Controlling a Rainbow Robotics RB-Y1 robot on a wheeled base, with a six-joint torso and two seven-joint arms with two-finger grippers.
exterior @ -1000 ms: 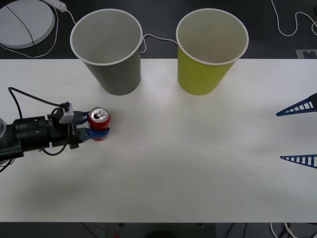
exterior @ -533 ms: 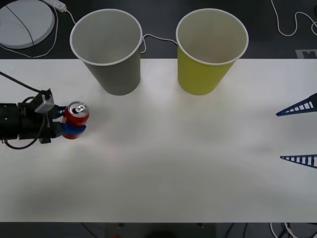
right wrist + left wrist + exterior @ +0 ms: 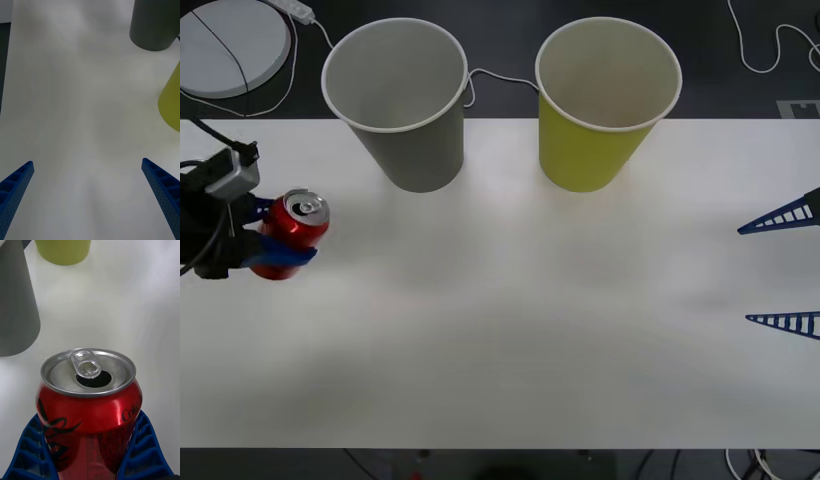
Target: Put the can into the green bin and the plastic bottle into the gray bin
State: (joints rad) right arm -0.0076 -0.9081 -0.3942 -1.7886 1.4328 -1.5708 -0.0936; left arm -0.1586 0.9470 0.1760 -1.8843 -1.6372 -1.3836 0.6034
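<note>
Nearest the robot, the white tabletop (image 3: 510, 330) lies bare across its middle. At its right edge the right pincer (image 3: 782, 270) waits with its blue fingers (image 3: 17, 187) spread wide and nothing between them; it looks parked.

At the left edge, about halfway across the tabletop's depth, the left pincer (image 3: 268, 240) is pinching the can (image 3: 293, 232). In the left wrist view the two blue fingers (image 3: 32, 450) press against the can's (image 3: 88, 408) red sides low down, one on each side, and the silver top with its pull tab faces up, but the can is tilted, its top leaning to the right. Whether its base touches the tabletop or hangs just above it, I cannot tell for sure.

Farther off, along the far edge of the tabletop, stand the two bins, both upright and both with nothing inside as far as the front view shows. The gray bin (image 3: 402, 130) is the left one, nearer the can; the green bin (image 3: 598, 130) stands to its right, with a gap between them.

So the task is at an early stage: the can is gripped but well apart from the green bin, and must pass the gray bin to reach it. Neither bin has received anything. I see no plastic bottle on the tabletop, so that half looks not yet begun.
</note>
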